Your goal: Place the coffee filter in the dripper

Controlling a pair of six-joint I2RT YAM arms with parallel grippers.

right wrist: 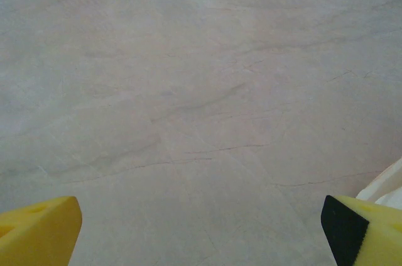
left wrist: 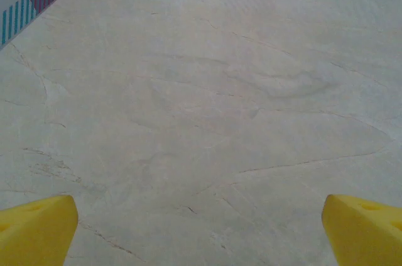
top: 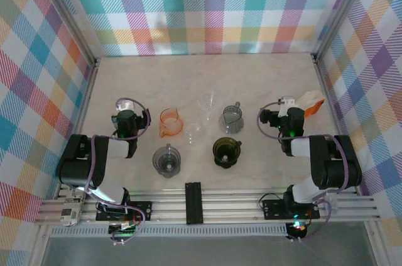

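While both arms sit low, left gripper [left wrist: 200, 212] and right gripper [right wrist: 201, 210] gape wide, empty. Two in front: near grey dripper [top: 167, 159], dark green dripper [top: 226, 151]. Two behind: orange dripper [top: 170, 122], far grey dripper [top: 232, 117]. One clear cup [top: 209, 99] beyond. One coffee filter [top: 309, 104] on table [top: 188, 77], just right of right gripper.

Bright, even, diffuse light fills the overhead view. The pale counter [top: 207, 77] shows no glare, and the things standing on it cast only faint, short shadows. The plaid walls [top: 207, 8] lean outward towards the top, a wide-angle effect. Both wrist views are softer and hazier, with low contrast. The yellow tips of the left claw [left wrist: 201, 231] and right claw [right wrist: 201, 231] sit blurred in the bottom corners.
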